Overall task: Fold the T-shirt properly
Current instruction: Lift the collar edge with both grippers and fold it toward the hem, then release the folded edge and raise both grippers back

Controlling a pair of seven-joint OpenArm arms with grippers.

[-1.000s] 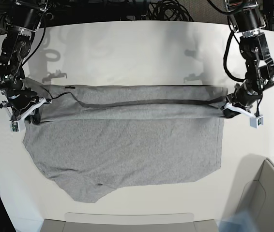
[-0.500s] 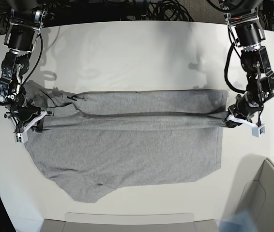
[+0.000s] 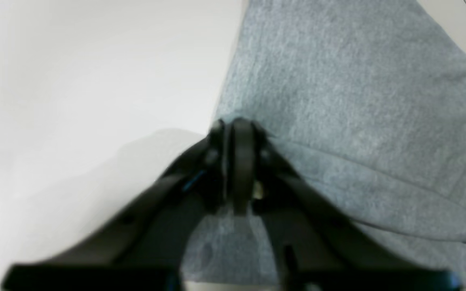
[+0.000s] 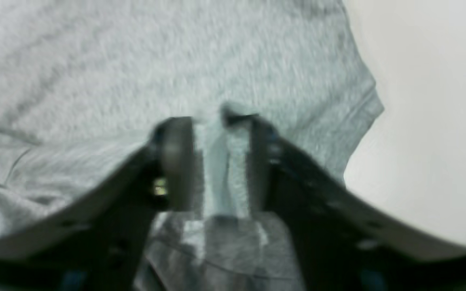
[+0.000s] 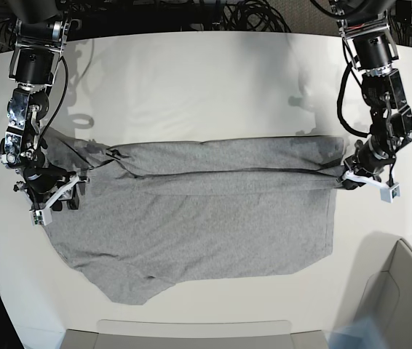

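Only the left hand is still carrying the folded edge of the T-shirt (image 5: pixel 191 211) nearer to you than half a second ago, so the doubled band now reaches further over the lower layer. You are pinching cloth on the left side only: the left hand (image 5: pixel 346 179) is clamped tight on the hem-side edge, its fingers (image 3: pixel 241 161) pressed together over grey fabric, and the right hand (image 5: pixel 59 198) is letting go of a bunched ridge of cloth, its fingers (image 4: pixel 176 161) about half open. The shirt is lying spread on the white bench (image 5: pixel 191 80), plain side up, its lower corner trailing toward the near edge. To do this well, you are likely best letting the left edge down level with the right, so the fold line stays straight; the right side is sagging slightly. A pale bin (image 5: pixel 402 305) is sitting at the near corner, its inside mostly out of view, so I cannot tell what it holds.
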